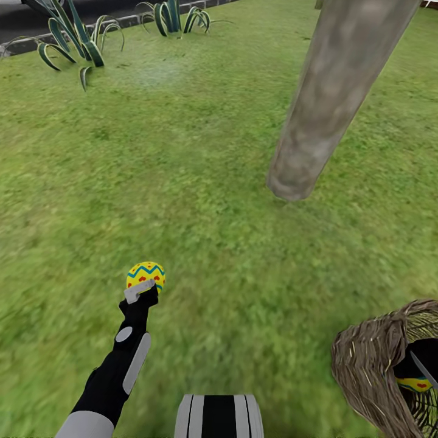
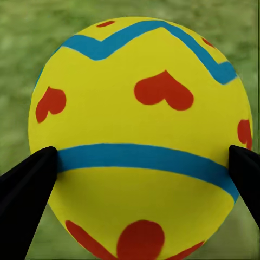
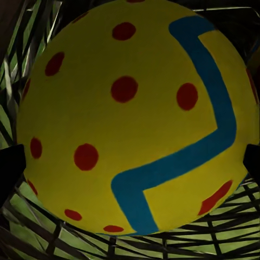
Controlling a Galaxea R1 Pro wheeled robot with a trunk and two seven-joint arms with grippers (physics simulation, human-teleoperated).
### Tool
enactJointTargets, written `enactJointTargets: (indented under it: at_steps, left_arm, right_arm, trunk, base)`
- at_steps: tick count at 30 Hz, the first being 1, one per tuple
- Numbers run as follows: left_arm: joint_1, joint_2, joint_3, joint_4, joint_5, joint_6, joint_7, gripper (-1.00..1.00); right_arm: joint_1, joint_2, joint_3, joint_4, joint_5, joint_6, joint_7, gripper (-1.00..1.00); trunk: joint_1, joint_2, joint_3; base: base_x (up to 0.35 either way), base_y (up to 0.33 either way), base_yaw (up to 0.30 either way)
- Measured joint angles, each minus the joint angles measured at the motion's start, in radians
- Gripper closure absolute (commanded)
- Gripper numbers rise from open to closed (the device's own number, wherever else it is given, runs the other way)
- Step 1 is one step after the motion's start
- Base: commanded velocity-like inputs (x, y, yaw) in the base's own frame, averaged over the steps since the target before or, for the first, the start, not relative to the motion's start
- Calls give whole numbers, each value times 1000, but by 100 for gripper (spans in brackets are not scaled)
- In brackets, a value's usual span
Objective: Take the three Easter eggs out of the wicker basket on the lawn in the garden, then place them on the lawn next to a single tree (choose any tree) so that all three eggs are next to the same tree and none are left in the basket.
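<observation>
My left gripper (image 1: 143, 291) is shut on a yellow Easter egg (image 1: 146, 274) with red hearts and blue zigzag bands, held over the lawn (image 1: 201, 182) left of and nearer than the tree trunk (image 1: 331, 103). In the left wrist view its two black fingertips (image 2: 27, 184) press both sides of that egg (image 2: 141, 124). The wicker basket (image 1: 365, 365) stands at the lower right. My right gripper (image 1: 421, 365) reaches inside it, closed around a red-dotted egg (image 3: 130, 119) with a fingertip (image 3: 11, 170) at each side. Part of an egg (image 1: 413, 384) shows in the basket.
Striped spiky plants (image 1: 73, 36) grow along a stone kerb at the far left, with more of them (image 1: 176, 17) further right. Open grass stretches between my left arm and the trunk. My own base (image 1: 219, 417) shows at the bottom edge.
</observation>
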Motion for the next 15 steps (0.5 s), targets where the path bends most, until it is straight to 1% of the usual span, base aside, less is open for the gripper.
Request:
enactJointTargets:
  at_steps: [2, 4, 6, 12, 13, 15]
  left_arm:
    - [0, -1, -41, 0, 1, 0, -4, 100]
    - [0, -1, -54, 0, 2, -1, -4, 100]
    - [0, 1, -54, 1, 6, -1, -4, 100]
    - [0, 0, -54, 2, 4, -1, -3, 100]
    - [0, 0, -54, 2, 4, -2, -3, 100]
    - [0, 0, -54, 1, 4, -13, -3, 100]
  right_arm:
    - [0, 0, 0, 0, 0, 0, 0, -100]
    - [0, 0, 0, 0, 0, 0, 0, -100]
    - [0, -1, 0, 0, -5, 2, 1, -100]
    - [0, -1, -1, 0, -4, 2, 1, -100]
    - [0, -1, -1, 0, -4, 2, 1, 100]
    - [0, -2, -1, 0, -3, 2, 2, 100]
  trunk:
    - [0, 0, 0]
    - [0, 0, 0]
    - [0, 0, -4]
    - [0, 0, -4]
    - [0, 0, -4]
    - [0, 0, -4]
  base:
    - [0, 0, 0]
    - [0, 0, 0]
    - [0, 0, 0]
    - [0, 0, 0]
    - [0, 0, 0]
    - [0, 0, 0]
